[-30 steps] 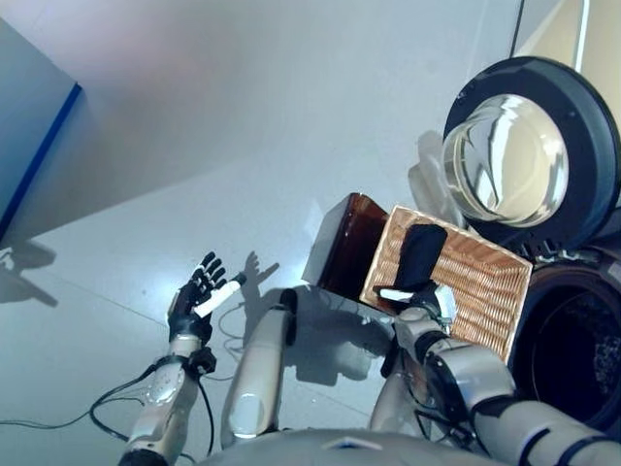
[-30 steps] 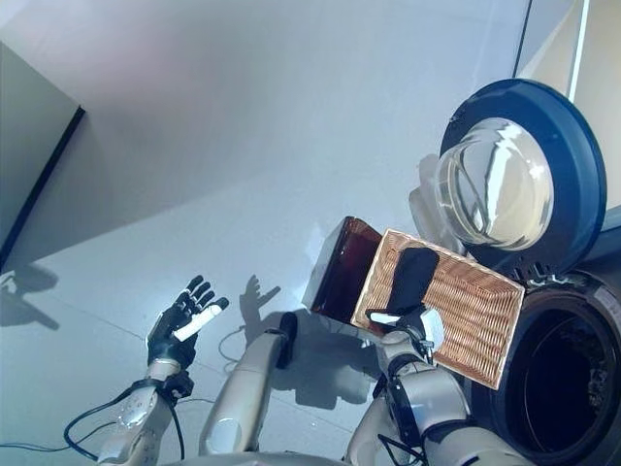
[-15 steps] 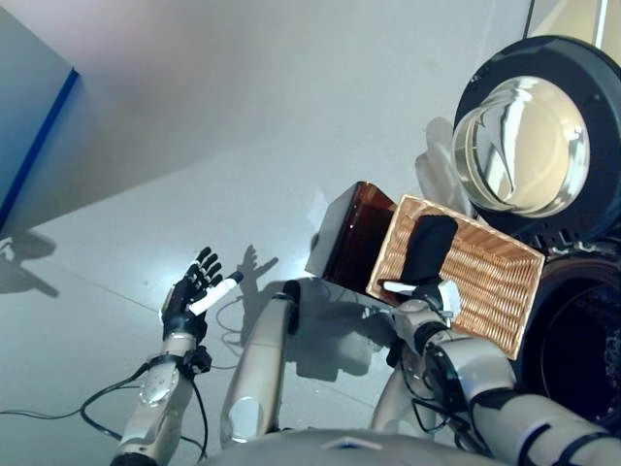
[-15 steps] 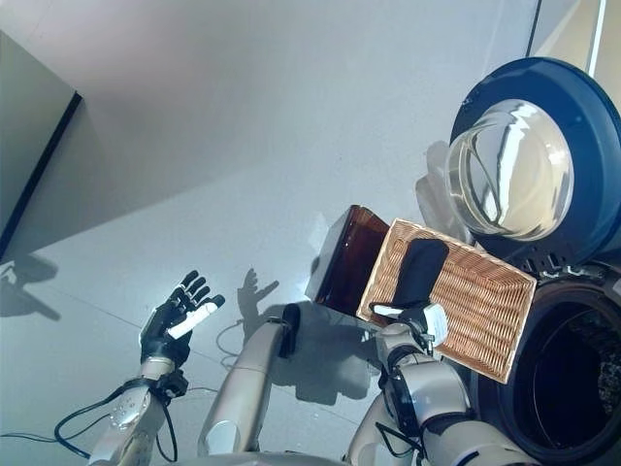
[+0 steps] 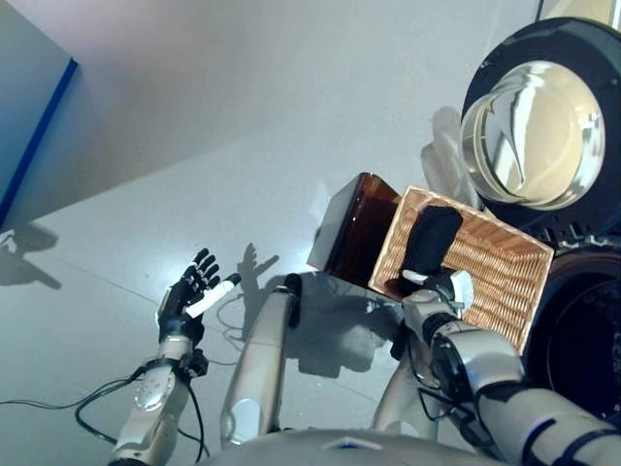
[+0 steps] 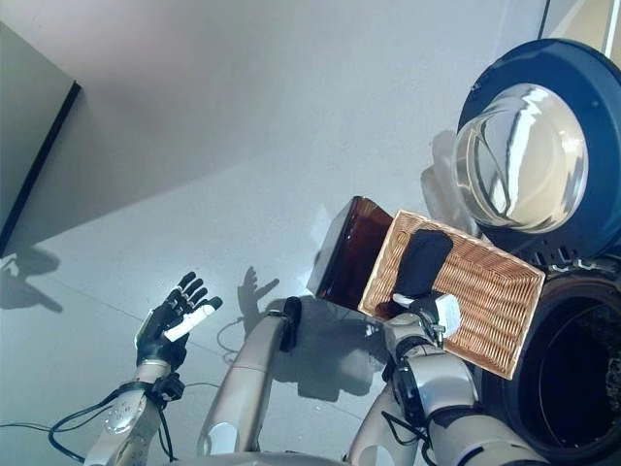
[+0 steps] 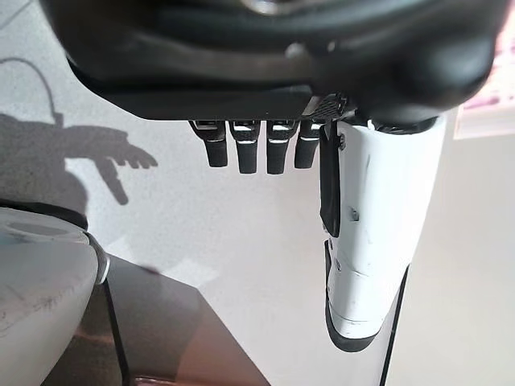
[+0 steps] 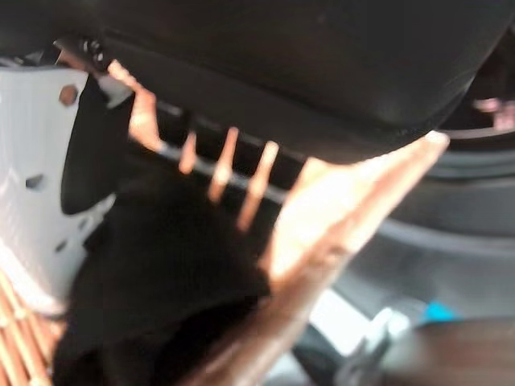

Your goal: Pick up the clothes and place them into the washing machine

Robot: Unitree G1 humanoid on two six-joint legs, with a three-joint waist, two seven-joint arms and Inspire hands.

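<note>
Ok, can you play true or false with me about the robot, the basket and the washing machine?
1. The right hand is closing on black clothing in a wicker basket. True.
2. The washing machine door is closed. False: it is swung open, and the dark drum shows below it.
3. The left hand is gripping clothes. False: its fingers are spread and it holds nothing.
4. The basket is standing upright. True.
</note>
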